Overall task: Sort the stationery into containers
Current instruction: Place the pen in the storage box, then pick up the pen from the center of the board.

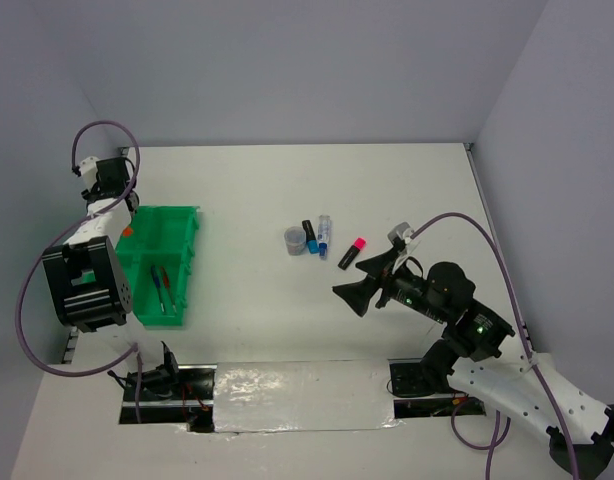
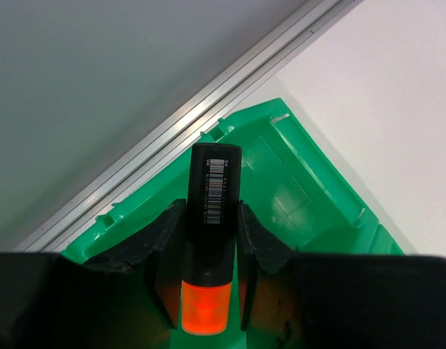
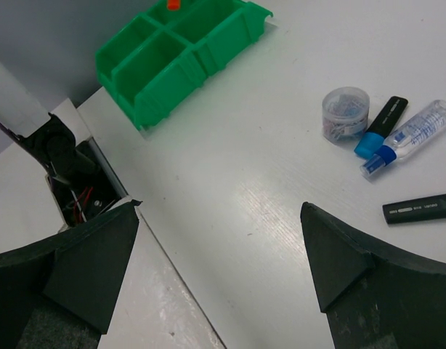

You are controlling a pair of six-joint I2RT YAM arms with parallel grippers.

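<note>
The left gripper (image 2: pixel 208 212) is clamped on a black highlighter with an orange end (image 2: pixel 214 174), holding it above a far-left compartment of the bright green four-compartment plastic tray (image 2: pixel 303 182). The highlighter is clear of the tray floor. Two thin pens (image 1: pixel 162 289) lie in a near compartment of the tray. The right gripper (image 1: pixel 355 295) hangs over the bare white table (image 1: pixel 257 200) with its jaws spread wide and nothing between them. Just beyond it lie a pink-capped black highlighter (image 1: pixel 352 252), a clear blue-capped marker (image 1: pixel 324 235), a black blue-capped highlighter (image 1: pixel 310 238) and a small round grey pot (image 1: pixel 294 241), grouped close together and well apart from the tray.
</note>
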